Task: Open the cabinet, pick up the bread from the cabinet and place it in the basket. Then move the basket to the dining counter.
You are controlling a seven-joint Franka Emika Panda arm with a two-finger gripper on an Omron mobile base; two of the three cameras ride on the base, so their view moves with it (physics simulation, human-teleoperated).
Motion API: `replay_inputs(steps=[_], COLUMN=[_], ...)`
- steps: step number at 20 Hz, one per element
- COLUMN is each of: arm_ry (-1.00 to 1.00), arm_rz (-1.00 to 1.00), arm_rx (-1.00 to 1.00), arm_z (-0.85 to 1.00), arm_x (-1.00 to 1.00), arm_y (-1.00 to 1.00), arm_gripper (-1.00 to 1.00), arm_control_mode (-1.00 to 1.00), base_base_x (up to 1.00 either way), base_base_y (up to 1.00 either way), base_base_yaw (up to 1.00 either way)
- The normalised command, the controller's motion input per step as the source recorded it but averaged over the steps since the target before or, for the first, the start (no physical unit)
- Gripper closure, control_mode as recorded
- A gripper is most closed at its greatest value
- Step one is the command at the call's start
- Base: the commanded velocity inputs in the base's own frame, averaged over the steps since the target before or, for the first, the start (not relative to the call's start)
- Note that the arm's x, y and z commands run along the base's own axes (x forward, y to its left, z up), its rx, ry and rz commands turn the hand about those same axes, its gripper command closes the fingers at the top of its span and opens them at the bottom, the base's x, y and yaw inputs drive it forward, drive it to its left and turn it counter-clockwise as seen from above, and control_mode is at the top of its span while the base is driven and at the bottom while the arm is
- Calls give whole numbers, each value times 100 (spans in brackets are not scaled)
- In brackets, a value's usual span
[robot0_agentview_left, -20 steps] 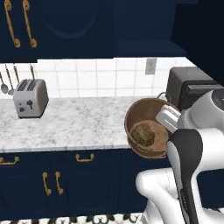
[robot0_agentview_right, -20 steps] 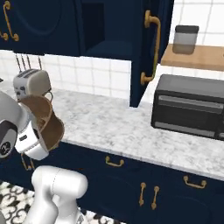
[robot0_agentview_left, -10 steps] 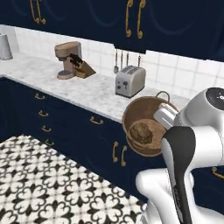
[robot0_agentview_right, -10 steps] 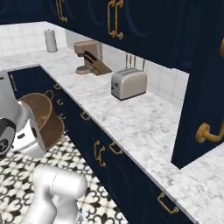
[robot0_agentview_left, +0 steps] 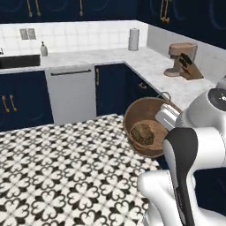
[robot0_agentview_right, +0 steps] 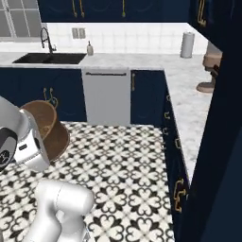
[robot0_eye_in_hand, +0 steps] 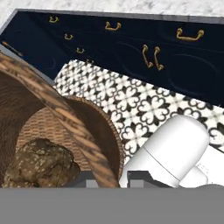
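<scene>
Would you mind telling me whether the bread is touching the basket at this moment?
Touching. In the left base view the bread rests inside the basket, against its woven bottom, and the hand view shows it lying on the weave with no gap.

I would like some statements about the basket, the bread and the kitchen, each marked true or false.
1. The bread lies inside the basket. True.
2. The basket stands on the patterned floor. False: it is held up in the air, tilted, by the pincer.
3. A paper towel roll stands on the corner of the counter. True.
4. The sink is white. False: it is black.
</scene>
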Motion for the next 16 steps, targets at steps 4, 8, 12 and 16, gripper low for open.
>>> replay_inputs(steps=[4, 8, 12, 16], arm_ry=[0, 0, 0, 0], arm_rz=[0, 0, 0, 0], arm_rx=[0, 0, 0, 0], arm_z=[0, 0, 0, 0], arm_x=[0, 0, 0, 0], arm_y=[0, 0, 0, 0], arm_gripper=[100, 100, 100, 100], arm_control_mode=[100, 100, 100, 100], base_base_x=[0, 0, 0, 64], base_base_y=[0, 0, 0, 0], base_base_yaw=[100, 100, 100, 89])
